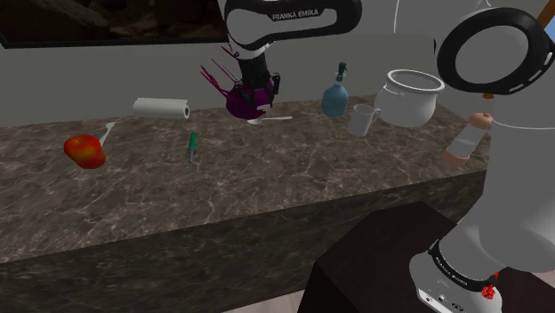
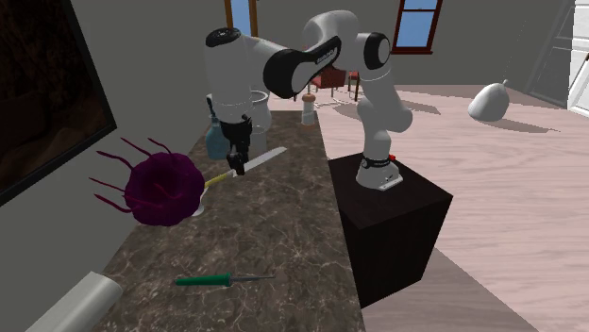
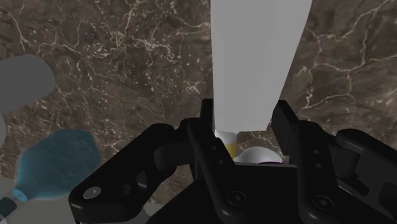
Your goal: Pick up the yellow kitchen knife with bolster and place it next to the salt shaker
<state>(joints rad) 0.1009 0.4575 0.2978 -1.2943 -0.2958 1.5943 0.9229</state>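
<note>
All-black two-finger gripper (image 2: 239, 166) is narrowed onto the yellow-handled kitchen knife with pale grey blade (image 2: 265, 157), its fingers clasping it where blade meets handle; cannot tell whether the knife clears the dark veined stone counter (image 2: 293, 245). Second exterior view: blade points toward 2 o'clock, handle toward 8 o'clock, at the spiky dark purple ball (image 2: 164, 190). The pale salt shaker with tan top (image 2: 307, 111) stands at 1 o'clock of the gripper, well apart from the knife.
</note>
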